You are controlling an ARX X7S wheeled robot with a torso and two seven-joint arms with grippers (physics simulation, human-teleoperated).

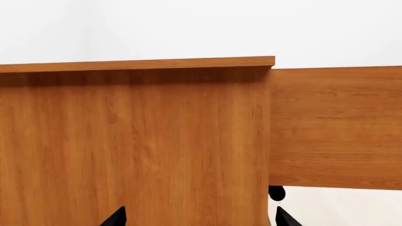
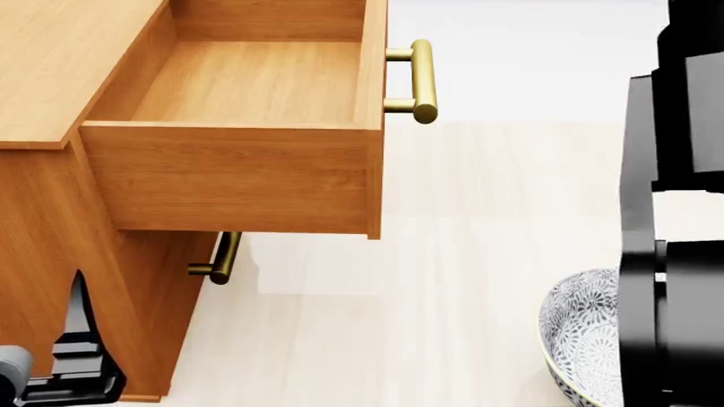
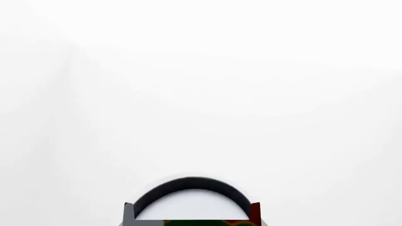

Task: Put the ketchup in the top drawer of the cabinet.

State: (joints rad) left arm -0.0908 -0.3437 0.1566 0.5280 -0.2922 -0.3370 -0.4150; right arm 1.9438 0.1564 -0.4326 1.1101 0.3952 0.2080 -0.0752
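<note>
1. Nearest the right wrist camera is the ketchup [image 3: 195, 214]: only its silver lid and a sliver of red and green label show at the edge of the view, against blank white. It sits right under the camera, with a dark strip and a red strip flanking it, so I judge the right gripper is clamped on it and has it raised. The fingers themselves cannot be made out.
2. In the head view the right arm [image 2: 679, 212] is a tall black column at the right edge. The can and gripper are hidden there, so the can's height relative to the drawer cannot be told.
3. The top drawer [image 2: 237, 170] is pulled well out of the cabinet [image 2: 51, 76]. Its box is bare inside, presumably left open to take the can from above.
4. The left gripper [image 1: 197, 217] shows two black fingertips spread apart, holding nothing, close against the cabinet's side panel. In the head view it sits low beside the cabinet [image 2: 80, 356], seemingly parked clear of the drawer.
5. Count:
   - one can
   - one bowl [image 2: 579, 335], grey-patterned, on the floor near the right arm
   - one cabinet
   - two brass handles, the upper handle [image 2: 419, 80] on the open drawer and the lower handle [image 2: 220, 259] on the shut drawer below
   - two arms
</note>
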